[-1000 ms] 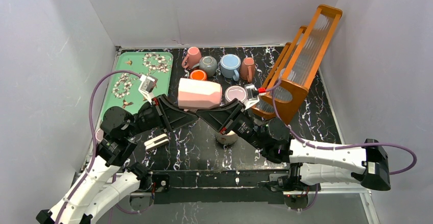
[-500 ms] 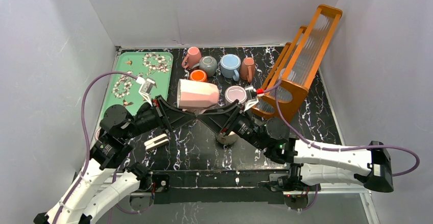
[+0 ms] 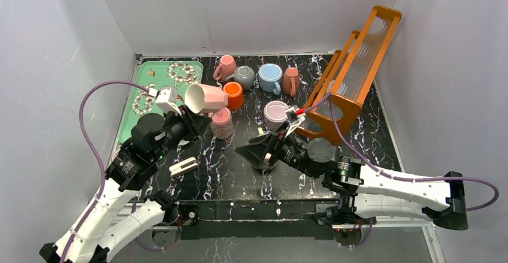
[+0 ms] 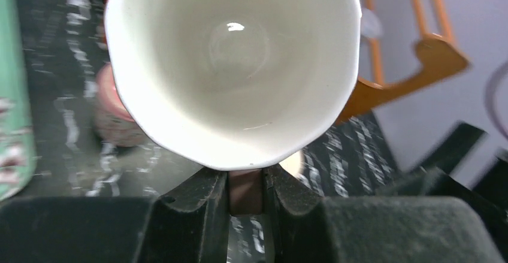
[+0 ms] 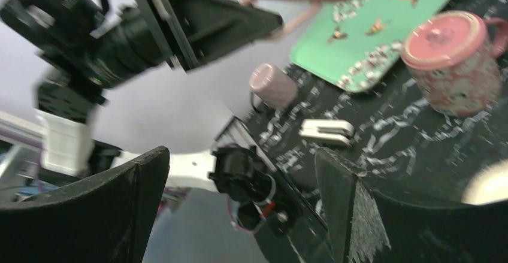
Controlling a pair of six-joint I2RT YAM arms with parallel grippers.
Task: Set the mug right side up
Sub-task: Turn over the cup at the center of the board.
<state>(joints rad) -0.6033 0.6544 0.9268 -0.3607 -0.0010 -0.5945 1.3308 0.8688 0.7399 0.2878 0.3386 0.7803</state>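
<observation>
My left hand (image 4: pixel 245 186) grips the pink mug (image 4: pixel 233 65) by its handle above the desk (image 3: pixel 230 168), mouth sideways; my right hand (image 5: pixel 239 182) hangs spread wide, empty.

My left hand (image 3: pixel 193 113) pinches the handle of the mug (image 3: pixel 206 98), arm raised; my right hand (image 3: pixel 251 153) hangs wide open and empty, right of the mug.

I see a pink mug (image 3: pixel 209 98) with a white inside, a black worktop (image 3: pixel 227 167) veined in white, a green tray (image 3: pixel 157 77) and an orange rack (image 3: pixel 342 112).
</observation>
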